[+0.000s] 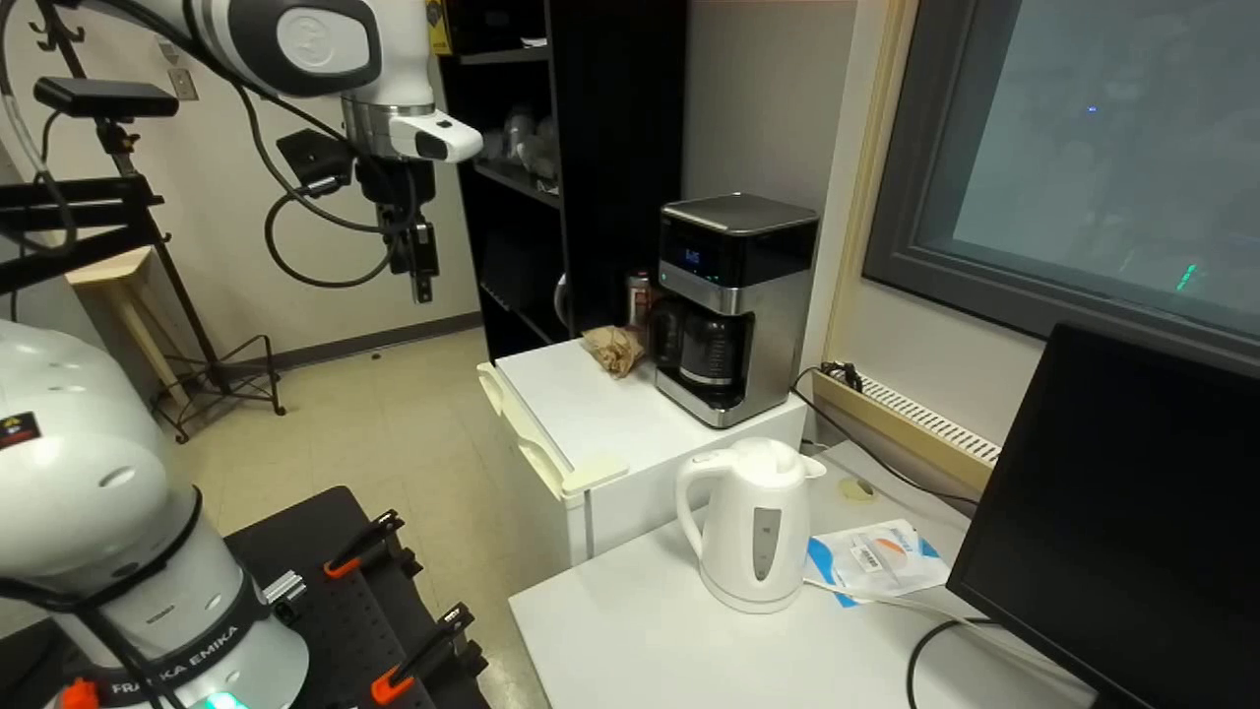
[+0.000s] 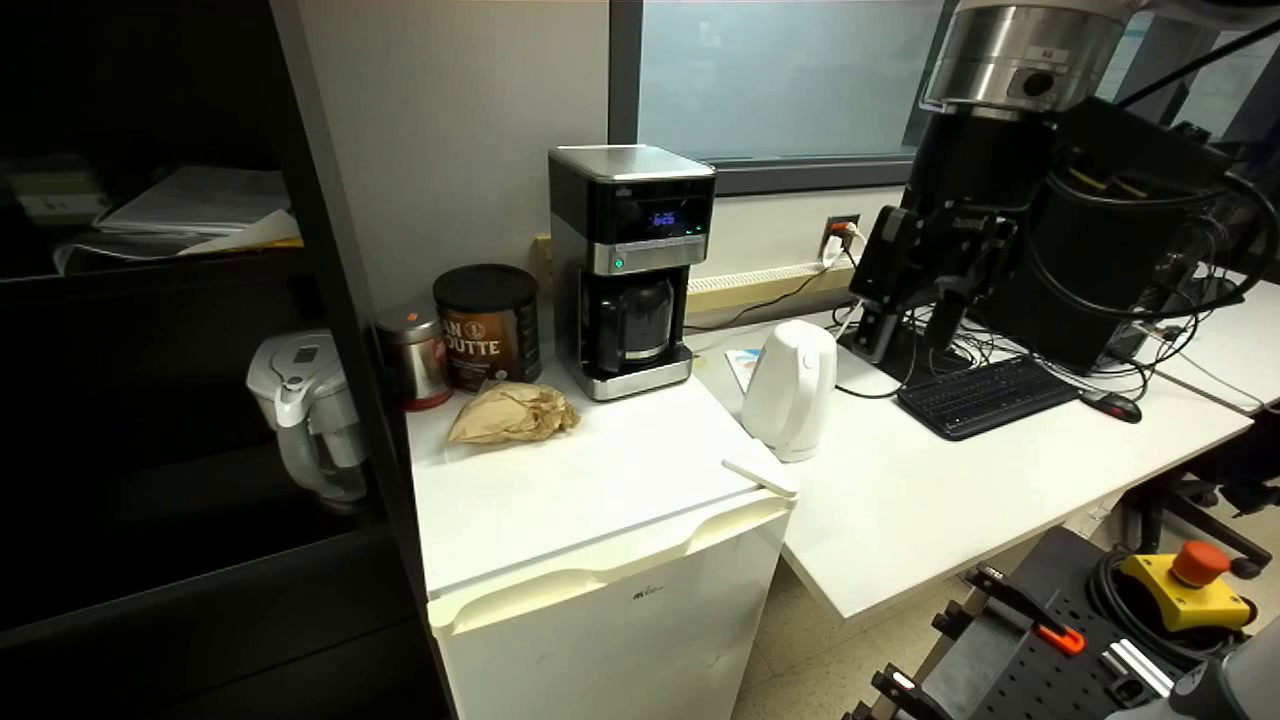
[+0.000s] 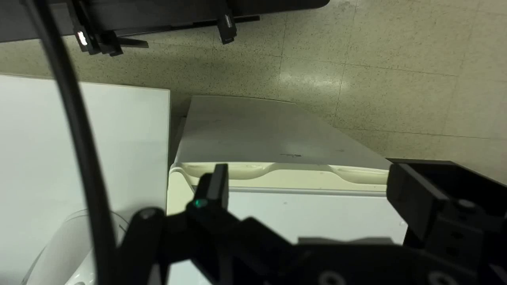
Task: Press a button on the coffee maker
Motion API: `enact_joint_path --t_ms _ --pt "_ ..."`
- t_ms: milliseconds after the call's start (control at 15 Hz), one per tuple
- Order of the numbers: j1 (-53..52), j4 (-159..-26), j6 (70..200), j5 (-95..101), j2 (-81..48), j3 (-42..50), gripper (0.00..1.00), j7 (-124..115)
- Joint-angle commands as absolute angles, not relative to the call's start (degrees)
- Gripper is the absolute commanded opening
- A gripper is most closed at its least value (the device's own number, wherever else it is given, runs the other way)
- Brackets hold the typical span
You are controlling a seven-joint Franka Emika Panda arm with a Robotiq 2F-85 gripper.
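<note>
The black and silver coffee maker [image 1: 778, 335] stands on the white fridge top [image 2: 600, 490] in both exterior views. Its blue clock display, its silvery button band [image 2: 650, 254] with a small green light, and its dark glass carafe [image 2: 642, 320] face the room. My gripper [image 1: 423, 288] hangs pointing down, high up and well apart from the coffee maker; it also shows in an exterior view [image 2: 908, 335]. In the wrist view my gripper [image 3: 308, 174] is open with nothing between its fingers, above the fridge. The coffee maker is out of the wrist view.
A white kettle [image 1: 753, 532] stands on the desk [image 1: 630, 630] beside the fridge. A crumpled paper bag [image 2: 513, 412], a coffee can [image 2: 490, 330] and a metal canister [image 2: 416, 358] stand left of the coffee maker. A black shelf [image 1: 620, 148], monitor [image 1: 1132, 492] and keyboard [image 2: 985, 397] are nearby.
</note>
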State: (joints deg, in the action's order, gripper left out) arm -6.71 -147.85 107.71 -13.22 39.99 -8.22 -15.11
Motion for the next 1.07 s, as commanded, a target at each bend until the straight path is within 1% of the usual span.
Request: enact_joint_path --t_ms 0,333,667,1000 --pt "-6.0 -147.6 108.5 -12.8 39.4 -8.9 1.0 -14.6" --pt "-4.0 -147.1 114.0 -7.7 36.9 -11.6 1.0 -16.7" --pt "-0.7 -147.9 124.3 2.8 34.1 -15.9 1.0 -22.7" --pt "3.3 -147.5 128.4 13.7 30.5 -19.0 1.0 -30.0"
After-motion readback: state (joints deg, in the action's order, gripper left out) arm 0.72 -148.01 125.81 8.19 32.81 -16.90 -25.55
